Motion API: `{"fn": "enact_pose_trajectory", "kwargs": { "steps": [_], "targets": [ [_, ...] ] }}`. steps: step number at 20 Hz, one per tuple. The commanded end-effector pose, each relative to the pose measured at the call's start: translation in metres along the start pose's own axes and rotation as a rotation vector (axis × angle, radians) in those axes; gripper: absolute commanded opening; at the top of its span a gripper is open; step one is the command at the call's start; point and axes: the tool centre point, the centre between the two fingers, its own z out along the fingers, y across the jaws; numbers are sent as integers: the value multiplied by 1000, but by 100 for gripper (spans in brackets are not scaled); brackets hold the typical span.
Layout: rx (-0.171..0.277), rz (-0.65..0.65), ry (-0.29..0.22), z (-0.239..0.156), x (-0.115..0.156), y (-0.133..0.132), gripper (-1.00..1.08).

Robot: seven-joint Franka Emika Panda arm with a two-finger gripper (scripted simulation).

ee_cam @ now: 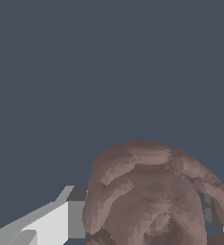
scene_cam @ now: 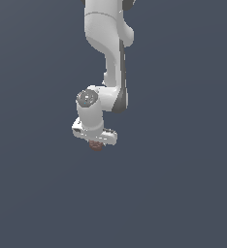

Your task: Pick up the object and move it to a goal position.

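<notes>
The object (scene_cam: 96, 146) is a small reddish-brown, mottled, lumpy ball, and only a sliver of it peeks out from under the white hand in the exterior view. In the wrist view the object (ee_cam: 147, 196) looms large and fills the space between the two fingers. One white finger (ee_cam: 51, 225) with a dark pad presses against one side of it. The other finger (ee_cam: 210, 206) is mostly hidden behind the opposite side. My gripper (scene_cam: 95, 139) points downward, shut on the object. Whether the ball rests on the floor or hangs above it cannot be told.
Around the arm there is only a plain dark grey-blue surface (scene_cam: 183, 193) in both views. The white arm links (scene_cam: 110, 58) reach in from the exterior view's top. No goal marker shows.
</notes>
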Motion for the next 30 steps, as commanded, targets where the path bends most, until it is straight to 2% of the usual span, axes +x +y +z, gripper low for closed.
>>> {"fn": "enact_pose_trajectory", "kwargs": {
  "steps": [1,17,30],
  "targets": [
    [0,0,1,-7,10,0,-100],
    [-1,0,0,-62,94,1,-100],
    [0,0,-1,-75,117,1,-100]
  ]
}}
